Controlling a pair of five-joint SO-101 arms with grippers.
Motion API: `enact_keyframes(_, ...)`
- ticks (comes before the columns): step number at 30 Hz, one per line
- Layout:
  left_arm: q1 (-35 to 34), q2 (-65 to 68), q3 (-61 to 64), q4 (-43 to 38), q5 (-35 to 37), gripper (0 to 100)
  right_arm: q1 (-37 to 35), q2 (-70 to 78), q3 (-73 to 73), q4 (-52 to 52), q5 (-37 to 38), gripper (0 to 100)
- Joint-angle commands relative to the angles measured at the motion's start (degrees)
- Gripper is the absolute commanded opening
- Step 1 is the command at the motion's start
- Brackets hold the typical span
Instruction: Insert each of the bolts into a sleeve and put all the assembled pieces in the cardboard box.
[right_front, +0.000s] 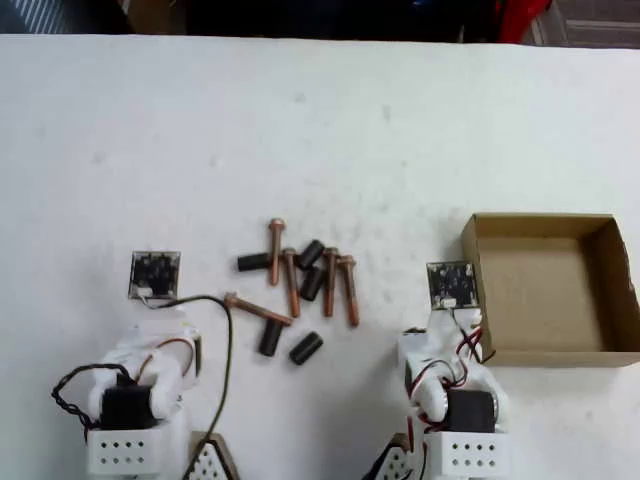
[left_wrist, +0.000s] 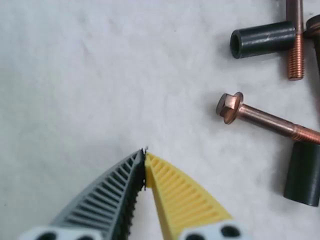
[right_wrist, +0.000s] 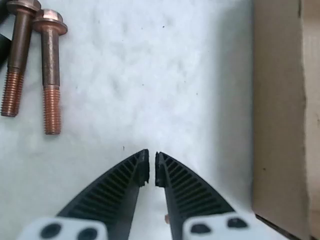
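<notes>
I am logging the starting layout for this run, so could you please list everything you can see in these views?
bolts: five, copper-coloured, loose on the table between the two arms.
sleeves: five, black, lying among the bolts.
cardboard box: one, brown, open and empty, beside the right arm.
table: one, white, under everything.
left gripper: one, grey and yellow fingers, shut and empty, over bare table near a bolt's head.
right gripper: one, black fingers, nearly shut and empty, over bare table between the bolts and the box.
</notes>
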Motion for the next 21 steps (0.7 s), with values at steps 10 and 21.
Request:
enact_keyframes(10, 0.57, -0.48, -0.09, 0.44, 0.26, 2, -0.31, -0.48, 0.53, -4.62, -0.18, 1.8)
enact_keyframes(21, 0.57, -0.48, -0.09, 0.44, 0.26, 2, -0.22, -0.48, 0.09, -18.86, 18.46, 1.8)
